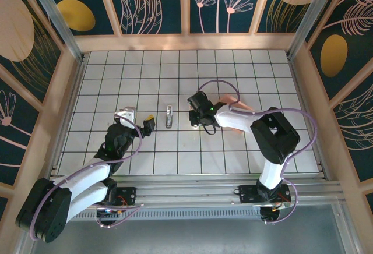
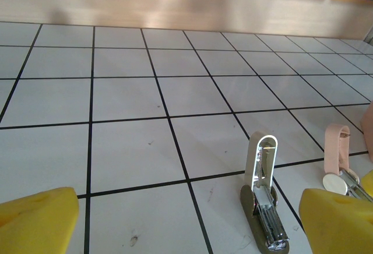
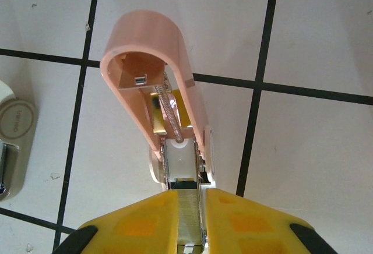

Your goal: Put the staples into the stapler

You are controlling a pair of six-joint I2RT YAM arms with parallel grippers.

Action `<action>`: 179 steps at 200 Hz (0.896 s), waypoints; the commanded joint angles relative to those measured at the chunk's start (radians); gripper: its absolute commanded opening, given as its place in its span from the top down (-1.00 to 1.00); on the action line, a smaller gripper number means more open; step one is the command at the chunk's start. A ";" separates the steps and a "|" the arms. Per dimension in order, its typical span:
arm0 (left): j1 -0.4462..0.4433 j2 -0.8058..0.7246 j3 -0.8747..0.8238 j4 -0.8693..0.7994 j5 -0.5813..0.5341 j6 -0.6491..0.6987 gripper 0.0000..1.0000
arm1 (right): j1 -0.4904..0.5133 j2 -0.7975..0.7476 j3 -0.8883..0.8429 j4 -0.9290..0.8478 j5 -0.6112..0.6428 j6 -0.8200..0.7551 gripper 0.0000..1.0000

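A white tiled floor (image 1: 233,67) with black grid lines spreads across the middle; pale wooden walls (image 1: 186,43) border it at top and sides; dark panels (image 1: 154,0) painted with gold discs and pink plants stand behind; a pink tray (image 1: 234,100) lies right of centre, partly hidden; a metal rail (image 1: 192,185) crosses the bottom.

Left arm bent low, left pincer (image 2: 186,222) spread wide; right arm reaches leftward, right pincer (image 3: 191,200) pinched on staples (image 3: 187,222).
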 commanded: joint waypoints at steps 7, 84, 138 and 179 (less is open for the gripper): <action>-0.004 0.001 0.026 -0.006 0.010 0.010 -0.93 | -0.008 -0.010 -0.030 0.009 -0.009 0.015 0.63; -0.003 0.011 0.032 -0.014 0.015 0.008 -0.93 | -0.006 -0.026 -0.048 0.015 0.006 0.015 0.71; -0.003 0.032 0.047 -0.031 0.030 -0.025 -0.92 | -0.007 -0.116 -0.084 0.075 0.019 0.018 0.61; -0.003 0.099 0.079 -0.034 0.085 -0.108 -0.87 | -0.021 -0.183 -0.116 0.101 0.009 0.037 0.56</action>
